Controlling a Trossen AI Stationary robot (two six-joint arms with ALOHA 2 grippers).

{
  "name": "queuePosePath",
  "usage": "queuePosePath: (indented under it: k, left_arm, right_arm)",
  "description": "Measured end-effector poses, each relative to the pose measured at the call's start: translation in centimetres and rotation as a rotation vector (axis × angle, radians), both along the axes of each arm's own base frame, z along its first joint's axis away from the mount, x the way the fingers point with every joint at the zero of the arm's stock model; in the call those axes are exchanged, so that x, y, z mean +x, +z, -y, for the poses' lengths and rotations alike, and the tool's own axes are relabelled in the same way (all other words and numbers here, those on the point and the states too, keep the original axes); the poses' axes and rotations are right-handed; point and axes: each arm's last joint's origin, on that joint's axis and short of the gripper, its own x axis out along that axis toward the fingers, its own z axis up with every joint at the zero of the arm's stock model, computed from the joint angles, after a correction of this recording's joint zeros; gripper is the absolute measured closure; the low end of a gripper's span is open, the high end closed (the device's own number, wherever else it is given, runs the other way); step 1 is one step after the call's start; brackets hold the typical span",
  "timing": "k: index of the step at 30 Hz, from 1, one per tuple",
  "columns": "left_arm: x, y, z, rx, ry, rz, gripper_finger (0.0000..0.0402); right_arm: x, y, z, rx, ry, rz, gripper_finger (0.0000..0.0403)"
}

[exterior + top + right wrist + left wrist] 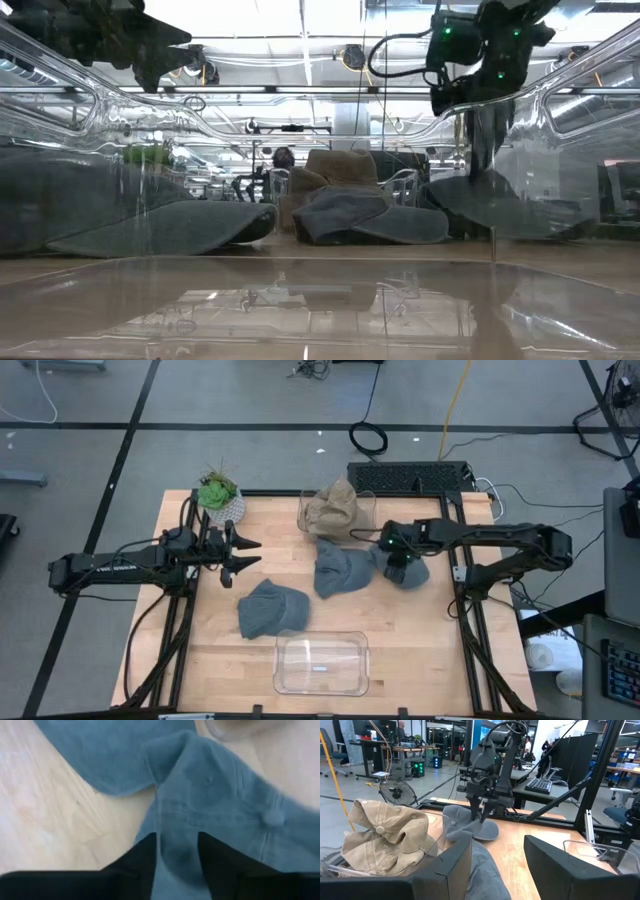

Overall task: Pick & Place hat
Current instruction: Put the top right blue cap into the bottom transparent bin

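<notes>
Three blue-grey hats lie on the wooden table: one near the clear bin (pixel 272 608), one in the middle (pixel 340 568), and one on the right (pixel 412 573). My right gripper (pixel 397 567) stands over the right hat, pointing down, part open. The left wrist view shows the right gripper (pixel 482 812) on that hat (pixel 465 822). My left gripper (pixel 250 555) hovers open left of the middle hat, touching nothing (pixel 497 865). Tan hats (pixel 335 510) sit in a clear tub at the far edge. My right gripper holds its two fingers apart over the right hat's crown (pixel 177 837), coming from above and pointing down. The button on the hat's top (pixel 272 817) lies off to one side of the fingers. The hat's brim (pixel 487 831) still rests on the table.
An empty clear bin (pixel 322 662) sits at the near edge. A potted plant (pixel 220 495) stands at the far left corner, close behind my left arm. Bare wood lies between the bin and the right hat. People and desks show in the room beyond.
</notes>
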Motion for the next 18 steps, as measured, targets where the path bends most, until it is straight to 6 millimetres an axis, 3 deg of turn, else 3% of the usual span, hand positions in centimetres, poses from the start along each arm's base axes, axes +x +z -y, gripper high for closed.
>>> queuePosePath:
  k: [4, 9, 18]
  left_arm:
    - [0.0, 0.0, 0.0, 0.0, 0.0, 0.0, 0.0211]
    - [0.0, 0.0, 0.0, 0.0, 0.0, 0.0, 0.0211]
    - [0.0, 0.0, 0.0, -0.001, 0.0, 0.0, 0.0211]
  right_arm:
    - [-0.5, 0.3, -0.4, 0.138, -0.158, 0.013, 0.0221]
    - [-2.1, 0.8, -2.0, 0.266, -0.276, -0.081, 0.0207]
    - [-4.2, 2.9, -2.6, 0.068, -0.334, 0.001, 0.0217]
